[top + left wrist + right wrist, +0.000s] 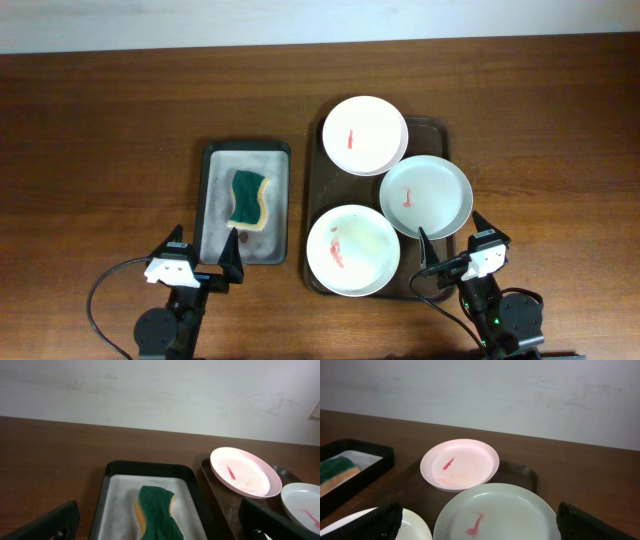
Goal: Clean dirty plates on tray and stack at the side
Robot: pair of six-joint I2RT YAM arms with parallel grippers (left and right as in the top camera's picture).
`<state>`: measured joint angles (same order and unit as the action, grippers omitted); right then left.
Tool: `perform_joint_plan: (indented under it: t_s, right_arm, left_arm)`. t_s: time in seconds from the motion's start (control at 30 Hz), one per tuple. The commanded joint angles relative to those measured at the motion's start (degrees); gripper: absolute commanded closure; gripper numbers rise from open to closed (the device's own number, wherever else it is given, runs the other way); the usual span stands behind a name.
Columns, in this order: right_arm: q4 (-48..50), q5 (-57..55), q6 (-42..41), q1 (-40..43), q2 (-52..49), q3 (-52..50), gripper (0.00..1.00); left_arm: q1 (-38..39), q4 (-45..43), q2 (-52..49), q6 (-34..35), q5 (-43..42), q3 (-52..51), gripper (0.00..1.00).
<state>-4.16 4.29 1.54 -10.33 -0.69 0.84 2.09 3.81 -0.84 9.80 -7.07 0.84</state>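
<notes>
Wooden table [100, 120]: three red-smeared white round plates [365, 135] on dark brown tray [320, 195]. Left gripper [203, 250], right gripper [452, 240] wide open, empty. Cleaning unstarted; next, likely grasp green-yellow sponge [247, 199].

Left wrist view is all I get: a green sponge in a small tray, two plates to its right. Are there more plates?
Observer: Yes, a third plate sits on the brown tray nearest the arms, smeared red.
Operator: Do the plates touch?
Observer: From overhead, the middle plate meets the rims of both the third and the far plate.
Operator: And the other gripper?
Observer: The right gripper is open at the tray's near right corner, holding nothing.
</notes>
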Motion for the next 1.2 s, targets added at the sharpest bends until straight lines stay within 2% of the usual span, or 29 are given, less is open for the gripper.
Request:
perform_joint_plan:
  t_s: [0.0, 1.17]
  right_arm:
    - [0.1, -0.5, 0.0, -0.5, 0.5, -0.5, 0.01]
    - [0.1, -0.4, -0.1, -0.5, 0.5, -0.5, 0.01]
  left_arm:
    - [-0.4, 0.1, 0.5, -1.1, 0.4, -0.3, 0.01]
    - [-0.4, 0.0, 0.5, -1.1, -0.7, -0.3, 0.01]
